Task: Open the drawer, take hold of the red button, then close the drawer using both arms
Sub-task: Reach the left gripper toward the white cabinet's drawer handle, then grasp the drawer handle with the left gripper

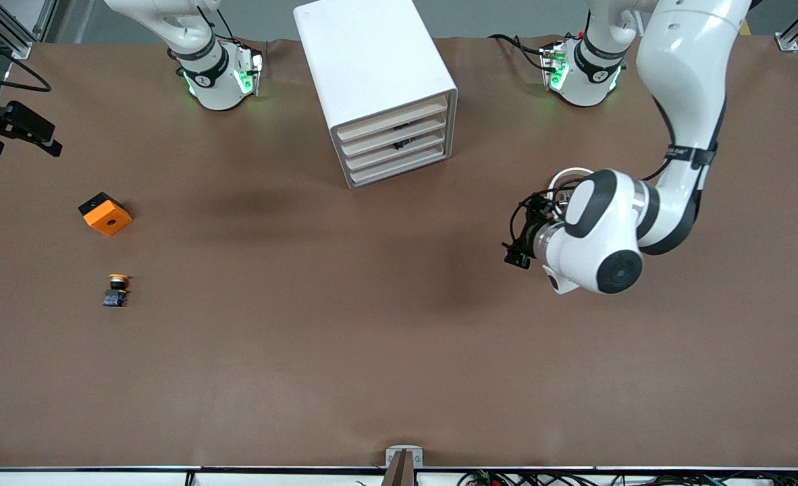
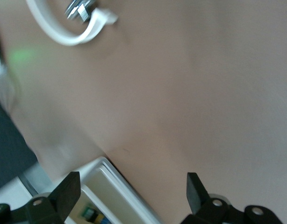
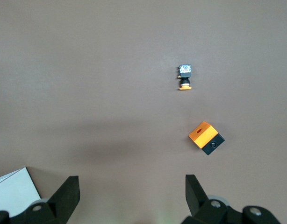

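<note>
Drawers (image 1: pixel 399 145) look shut; both grippers' jaws spread over bare table (image 1: pixel 372 337).

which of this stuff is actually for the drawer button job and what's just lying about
For the job: cabinet drawers, all shut; left tool, open over the table; right tool, open over the table. Red button not visible.
Lying about: orange cube; orange-capped button.

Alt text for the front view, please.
White cabinet with four shut drawers stands between the arm bases. The left gripper hovers over bare table; an orange cube and orange-capped button lie toward the right arm's end.
</note>
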{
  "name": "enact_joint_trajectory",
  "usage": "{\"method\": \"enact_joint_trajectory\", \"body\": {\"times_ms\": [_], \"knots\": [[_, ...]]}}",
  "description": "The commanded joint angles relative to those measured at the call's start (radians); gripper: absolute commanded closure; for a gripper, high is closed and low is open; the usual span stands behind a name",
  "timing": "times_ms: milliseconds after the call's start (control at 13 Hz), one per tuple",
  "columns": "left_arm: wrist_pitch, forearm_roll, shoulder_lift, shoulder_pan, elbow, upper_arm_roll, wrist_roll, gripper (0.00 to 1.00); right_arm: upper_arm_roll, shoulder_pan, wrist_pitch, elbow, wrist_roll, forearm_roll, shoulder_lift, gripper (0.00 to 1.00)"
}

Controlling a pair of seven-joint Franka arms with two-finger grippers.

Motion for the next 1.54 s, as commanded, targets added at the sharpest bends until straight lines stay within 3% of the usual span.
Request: {"method": "enact_joint_trajectory", "body": {"times_ms": [0, 231, 538, 923, 1000, 1154, 1462], "knots": [[-0.012, -0.092, 0.086, -0.032, 0.046, 0.001, -0.168, 0.0, 0.001, -0.005, 0.003, -0.019, -0.013, 0.01, -0.024, 0.0], [-0.049, -0.141, 0.123, -0.093, 0.026, -0.001, -0.394, 0.0, 0.003, -0.003, 0.003, -0.019, -0.013, 0.01, -0.024, 0.0], [-0.051, -0.454, 0.198, -0.13, 0.026, 0.001, -0.413, 0.0, 0.006, 0.004, -0.003, 0.039, -0.004, 0.005, -0.009, 0.0], [-0.063, -0.623, 0.221, -0.181, 0.026, 0.001, -0.507, 0.01, 0.001, -0.002, 0.0, 0.042, -0.002, 0.01, 0.017, 0.0], [-0.067, -0.635, 0.221, -0.182, 0.027, -0.001, -0.539, 0.06, 0.001, -0.002, 0.002, 0.047, -0.002, 0.005, 0.031, 0.0], [-0.107, -0.654, 0.227, -0.208, 0.026, 0.0, -0.561, 0.36, 0.0, -0.006, -0.001, 0.058, -0.005, 0.007, 0.041, 0.0], [-0.153, -0.657, 0.238, -0.23, 0.024, -0.001, -0.573, 0.41, -0.001, -0.003, 0.003, 0.058, -0.014, 0.005, 0.047, 0.0]]}}
